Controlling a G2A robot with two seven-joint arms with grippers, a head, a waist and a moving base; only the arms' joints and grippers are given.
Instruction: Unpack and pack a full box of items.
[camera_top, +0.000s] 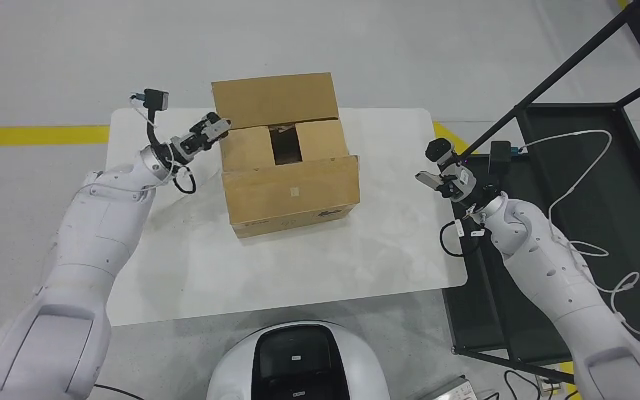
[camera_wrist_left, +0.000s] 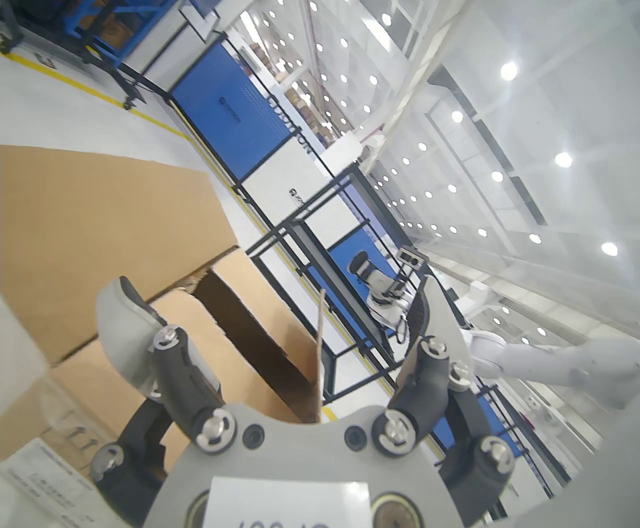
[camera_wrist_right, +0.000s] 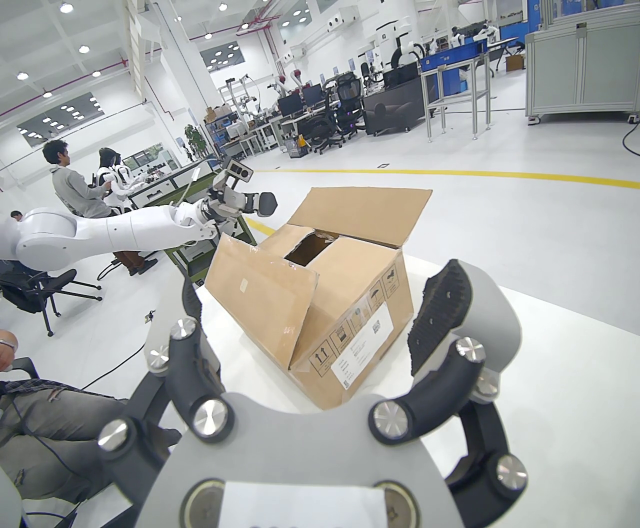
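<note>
Sitting between the spread, empty left tool (camera_top: 220, 127) and right tool (camera_top: 431, 166), the cardboard box (camera_top: 288, 165) rests on the white table (camera_top: 300, 270), flaps partly open; a yellow line (camera_top: 50, 133) crosses the floor (camera_top: 400, 50).

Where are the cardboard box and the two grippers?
cardboard box (camera_top: 290, 185), top view, on front flap.
left gripper (camera_wrist_left: 272, 283), left wrist view, midway between fingertips.
right gripper (camera_wrist_right: 320, 281), right wrist view, midway between fingertips.

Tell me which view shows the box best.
Top view: the whole box from above, dark gap between its inner flaps. Right wrist view shows it obliquely; left wrist view crops it to flaps.
</note>
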